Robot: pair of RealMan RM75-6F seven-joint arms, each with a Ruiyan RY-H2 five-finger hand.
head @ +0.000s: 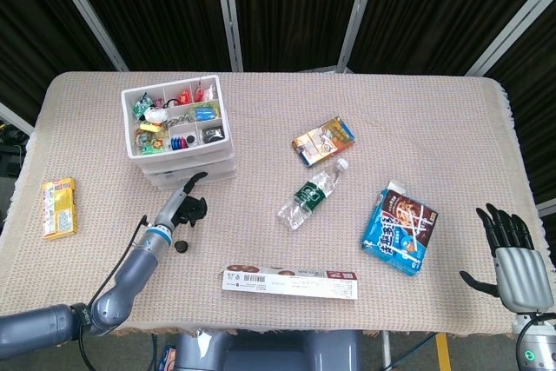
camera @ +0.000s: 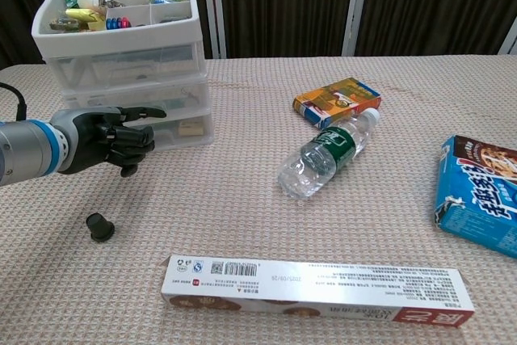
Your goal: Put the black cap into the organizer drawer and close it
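Observation:
The black cap [head: 182,247] [camera: 100,225] lies loose on the table mat, in front of the white organizer [head: 187,168] [camera: 121,40]. The organizer has an open compartment tray on top and clear drawers below. My left hand [head: 183,210] [camera: 109,141] hovers just above and behind the cap, holding nothing. Most of its fingers are curled in, and one straight finger [camera: 153,111] reaches the front of the lower drawers [camera: 182,128]. My right hand [head: 511,249] is at the table's near right corner, fingers spread and empty. It shows only in the head view.
A water bottle [head: 311,193] [camera: 327,151] lies mid-table with an orange box [head: 323,140] behind it. A long flat carton [head: 289,283] [camera: 315,290] lies along the front edge. A blue snack bag [head: 400,228] is at the right and a yellow packet [head: 58,208] at the far left.

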